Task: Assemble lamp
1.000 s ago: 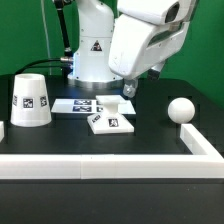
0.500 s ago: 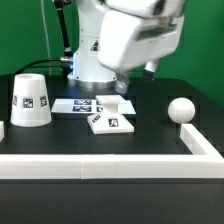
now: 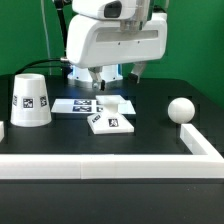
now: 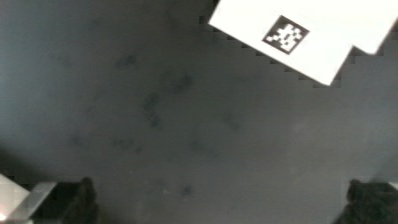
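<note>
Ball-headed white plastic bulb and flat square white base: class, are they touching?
Apart. The exterior view shows bare black table between the ball-headed white plastic bulb and the flat square white base.

The shade (image 3: 30, 100) is plain white with a black-and-white square tag on its side. The base (image 3: 110, 122) is the same white and carries the same kind of tag. The bulb (image 3: 180, 110) is white all over. The marker board (image 3: 80, 105) is white with black-patterned tags. The table (image 3: 150, 135) is matt black, edged by a white rail (image 3: 100, 165), against a green curtain (image 3: 20, 35). The arm (image 3: 115, 40) is white, and the gripper (image 4: 217, 205) has dark fingers.
</note>
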Robot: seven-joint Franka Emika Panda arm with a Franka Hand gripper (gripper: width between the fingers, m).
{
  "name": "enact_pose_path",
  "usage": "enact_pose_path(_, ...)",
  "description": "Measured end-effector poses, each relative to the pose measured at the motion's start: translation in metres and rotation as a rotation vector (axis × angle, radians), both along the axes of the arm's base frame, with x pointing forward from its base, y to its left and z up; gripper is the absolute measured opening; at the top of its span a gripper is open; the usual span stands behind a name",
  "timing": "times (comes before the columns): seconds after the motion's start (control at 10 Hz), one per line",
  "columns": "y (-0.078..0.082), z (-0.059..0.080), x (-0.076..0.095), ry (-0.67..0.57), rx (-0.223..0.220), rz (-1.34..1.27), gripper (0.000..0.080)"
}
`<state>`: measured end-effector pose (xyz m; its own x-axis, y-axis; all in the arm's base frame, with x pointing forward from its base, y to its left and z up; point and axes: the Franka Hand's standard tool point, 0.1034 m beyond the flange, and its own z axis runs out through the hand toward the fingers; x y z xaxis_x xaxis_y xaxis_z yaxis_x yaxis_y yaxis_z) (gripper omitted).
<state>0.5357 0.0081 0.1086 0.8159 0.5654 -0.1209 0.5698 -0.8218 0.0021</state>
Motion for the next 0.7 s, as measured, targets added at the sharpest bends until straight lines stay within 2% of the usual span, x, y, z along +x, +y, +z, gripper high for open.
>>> enact_pose_path(0.3,0.002,-0.001,-0.001,-0.013,-0.014,-0.185,0.0699)
enact_pose_path(0.4,0.0,-0.002,-0.007,-0.022,-0.023,-0.278,0.0699)
enact_pose_path(0.7,-0.005,-0.017,-0.045,-0.055,0.017,-0.261,0.0699)
